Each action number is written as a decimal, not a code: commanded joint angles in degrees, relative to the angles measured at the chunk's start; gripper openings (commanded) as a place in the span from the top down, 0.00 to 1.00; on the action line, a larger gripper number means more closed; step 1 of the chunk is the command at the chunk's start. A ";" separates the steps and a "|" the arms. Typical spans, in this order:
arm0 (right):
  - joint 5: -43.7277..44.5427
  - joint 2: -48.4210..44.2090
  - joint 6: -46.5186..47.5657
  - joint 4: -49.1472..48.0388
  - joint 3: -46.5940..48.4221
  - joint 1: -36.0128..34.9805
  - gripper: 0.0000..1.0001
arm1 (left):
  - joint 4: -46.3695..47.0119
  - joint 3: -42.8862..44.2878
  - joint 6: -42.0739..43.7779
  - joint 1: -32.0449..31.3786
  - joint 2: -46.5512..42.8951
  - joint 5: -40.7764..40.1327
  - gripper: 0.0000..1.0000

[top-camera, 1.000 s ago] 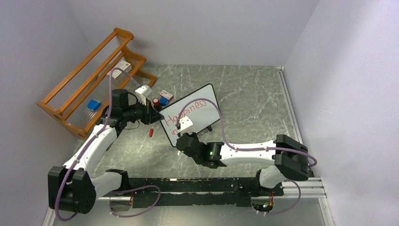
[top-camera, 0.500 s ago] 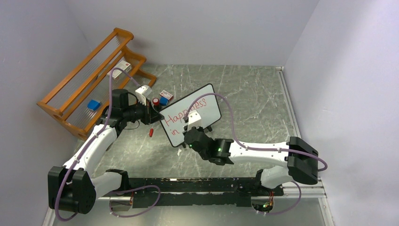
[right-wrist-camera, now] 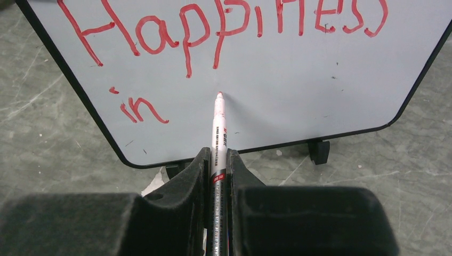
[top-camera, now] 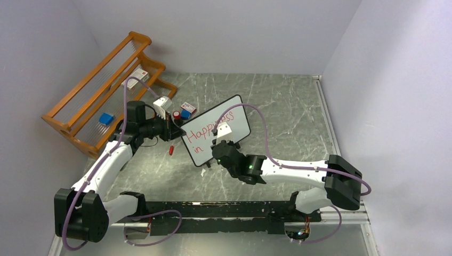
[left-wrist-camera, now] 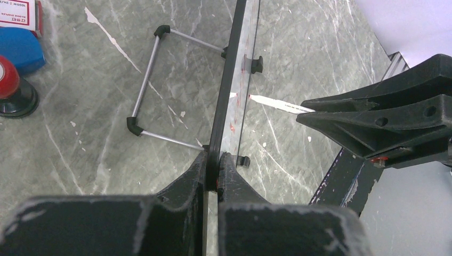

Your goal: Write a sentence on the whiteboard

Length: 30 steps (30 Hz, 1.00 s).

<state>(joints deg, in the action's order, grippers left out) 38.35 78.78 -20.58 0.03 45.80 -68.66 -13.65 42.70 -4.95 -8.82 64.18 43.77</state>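
Observation:
The whiteboard (top-camera: 237, 113) stands tilted on its two black feet at the table's middle. Red lettering (right-wrist-camera: 224, 21) on it reads "Happiness" with "in" (right-wrist-camera: 143, 109) below. My left gripper (top-camera: 178, 129) is shut on the board's left edge, its jaws pinching the black frame (left-wrist-camera: 213, 168). My right gripper (right-wrist-camera: 217, 160) is shut on a white red-tipped marker (right-wrist-camera: 218, 133). The marker tip (right-wrist-camera: 219, 95) is at the board surface, just right of "in"; I cannot tell whether it touches. The marker also shows from the side in the left wrist view (left-wrist-camera: 277, 105).
An orange wooden rack (top-camera: 101, 90) stands at the back left. A red marker cap (top-camera: 171, 150) lies on the table left of the board. A blue block (top-camera: 185, 113) and a red-topped item (top-camera: 176, 114) sit behind the left gripper. The board's wire stand (left-wrist-camera: 149, 74) rests behind it.
My right arm has moved right along the board's lower line, from around "in" to the blank area right of it. The left gripper and the board have not moved.

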 commanded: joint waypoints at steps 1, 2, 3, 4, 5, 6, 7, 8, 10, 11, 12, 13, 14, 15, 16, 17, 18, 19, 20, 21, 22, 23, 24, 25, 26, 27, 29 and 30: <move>0.57 0.09 0.34 -2.31 -0.35 0.68 1.00 | -4.90 -1.08 3.21 0.24 1.38 -5.34 0.95; 0.52 0.30 0.43 -2.33 -0.28 0.73 1.00 | -4.90 -1.04 3.22 0.28 1.44 -5.36 0.95; 0.58 0.44 0.41 -2.33 -0.15 0.77 1.00 | -4.90 -1.04 3.27 0.29 1.45 -5.36 0.95; 0.58 0.61 0.45 -2.39 -0.14 0.75 1.00 | -4.90 -1.04 3.28 0.24 1.50 -5.36 0.95; 0.48 0.77 0.44 -2.48 -0.18 0.79 1.00 | -4.90 -1.06 3.35 0.29 1.55 -5.36 0.95; 0.50 0.86 0.45 -2.49 -0.19 0.88 1.00 | -4.90 -1.04 3.33 0.24 1.50 -5.36 0.95; 0.49 1.06 0.45 -2.37 -0.19 0.87 1.00 | -4.95 -1.04 3.29 0.26 1.55 -5.36 0.95; 0.56 1.21 0.41 -2.32 -0.11 0.87 1.00 | -4.96 -1.04 3.30 0.25 1.56 -5.43 0.95; 0.56 1.55 0.45 -2.24 -0.10 0.97 1.00 | -4.98 -1.04 3.30 0.29 1.56 -5.45 0.95; 0.65 1.74 0.44 -2.28 -0.10 0.94 1.00 | -4.99 -1.04 3.32 0.28 1.54 -5.40 0.95; 0.75 1.87 0.45 -2.35 -0.05 0.98 1.00 | -4.92 -1.04 3.34 0.28 1.56 -5.39 0.95; 0.72 2.04 0.45 -2.32 -0.09 0.98 1.00 | -5.01 -1.04 3.39 0.28 1.49 -5.31 0.95; 0.84 2.14 0.45 -2.32 -0.10 0.93 1.00 | -5.01 -1.04 3.37 0.23 1.55 -5.35 0.95; 1.07 2.24 0.45 -2.36 -0.10 1.06 1.00 | -4.99 -1.04 3.37 0.22 1.62 -5.36 0.95; 1.22 2.37 0.40 -2.43 -0.10 1.05 1.00 | -5.01 -1.04 3.37 0.26 1.64 -5.34 0.95; 1.47 2.49 0.51 -2.53 -0.03 1.07 1.00 | -4.99 -1.04 3.37 0.31 1.64 -5.28 0.95; 1.65 2.63 0.50 -2.38 0.12 1.06 1.00 | -4.99 -1.04 3.37 0.23 1.65 -5.27 0.95; 1.84 2.79 0.61 -2.33 0.28 1.07 1.00 | -4.98 -1.04 3.37 0.25 1.63 -5.22 0.95; 1.94 2.86 0.70 -2.36 0.40 1.08 1.00 | -4.92 -1.04 3.41 0.29 1.58 -5.13 0.95; 2.10 2.94 0.79 -2.39 0.47 1.05 1.00 | -4.97 -1.06 3.39 0.26 1.59 -5.15 0.95; 2.09 3.03 0.80 -2.47 0.52 1.07 1.00 | -4.98 -1.04 3.44 0.24 1.64 -5.18 0.95; 2.13 3.04 0.80 -2.56 0.66 1.08 1.00 | -4.98 -1.04 3.45 0.27 1.62 -5.14 0.95; 2.16 3.04 0.81 -2.54 0.81 1.08 1.00 | -4.91 -1.04 3.38 0.29 1.60 -5.05 0.95; 2.17 3.04 0.80 -2.70 0.86 1.08 1.00 | -4.90 -1.04 3.39 0.27 1.64 -4.99 0.95; 2.24 3.04 0.88 -2.75 0.91 1.08 1.00 | -4.99 -1.04 3.45 0.23 1.65 -5.01 0.95; 2.33 2.99 0.87 -2.80 0.99 1.05 1.00 | -4.93 -1.04 3.46 0.23 1.64 -4.96 0.95; 2.35 2.87 1.06 -2.91 1.13 1.03 1.00 | -4.98 -1.05 3.46 0.26 1.67 -5.00 0.95; 2.35 2.74 1.05 -3.01 1.13 1.05 1.00 | -5.05 -1.04 3.46 0.28 1.73 -5.01 0.95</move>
<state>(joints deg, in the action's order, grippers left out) 38.57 80.84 -20.01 -0.99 45.84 -68.05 -13.54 42.70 -4.93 -8.82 64.38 43.79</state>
